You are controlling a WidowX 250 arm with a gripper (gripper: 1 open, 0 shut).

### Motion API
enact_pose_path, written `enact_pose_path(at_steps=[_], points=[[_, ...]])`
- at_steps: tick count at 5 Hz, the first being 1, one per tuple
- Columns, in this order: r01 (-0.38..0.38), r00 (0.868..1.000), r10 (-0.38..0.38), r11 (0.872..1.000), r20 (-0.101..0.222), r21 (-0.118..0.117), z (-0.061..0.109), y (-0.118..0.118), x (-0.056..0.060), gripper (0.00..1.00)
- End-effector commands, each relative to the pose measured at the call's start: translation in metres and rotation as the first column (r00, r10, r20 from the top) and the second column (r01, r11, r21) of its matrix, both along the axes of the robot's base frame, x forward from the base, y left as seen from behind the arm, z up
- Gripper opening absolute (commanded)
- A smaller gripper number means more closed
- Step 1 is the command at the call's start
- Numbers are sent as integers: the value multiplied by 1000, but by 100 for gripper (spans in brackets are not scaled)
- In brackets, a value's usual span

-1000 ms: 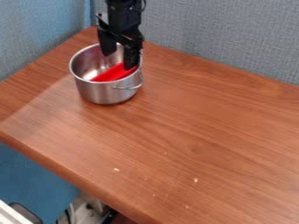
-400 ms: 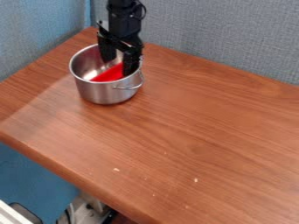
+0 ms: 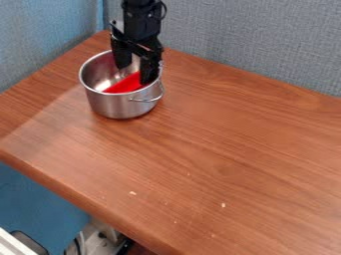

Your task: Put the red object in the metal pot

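At the far left corner of the wooden worktop (image 3: 200, 149) I see the metal pot (image 3: 120, 87), standing upright near the edge with its small handle toward the right. The red object (image 3: 126, 86) lies inside it, on the bottom, showing bright against the steel wall. My arm's black gripper (image 3: 139, 66) hangs straight down over the pot's right half, its jaws spread open with the tips down inside the pot, right at the red object and gripping nothing. A blue-grey textured wall (image 3: 253, 40) stands behind the worktop.
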State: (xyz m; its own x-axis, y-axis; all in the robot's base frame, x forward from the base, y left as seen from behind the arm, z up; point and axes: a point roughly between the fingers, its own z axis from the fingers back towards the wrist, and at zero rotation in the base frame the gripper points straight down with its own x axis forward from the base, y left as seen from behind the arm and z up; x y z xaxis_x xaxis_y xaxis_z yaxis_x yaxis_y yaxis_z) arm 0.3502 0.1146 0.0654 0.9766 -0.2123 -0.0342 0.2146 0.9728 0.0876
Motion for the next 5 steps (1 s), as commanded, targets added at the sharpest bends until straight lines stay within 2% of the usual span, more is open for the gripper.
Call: enact_pose_path(at_steps=[1,2,5], points=[[7,999,-8,1000,34,26,11,5,8,100],[13,999,-14,999,33,32,15,4,7,100],[23,998,-27,998,60,54,41,-1,5,100]])
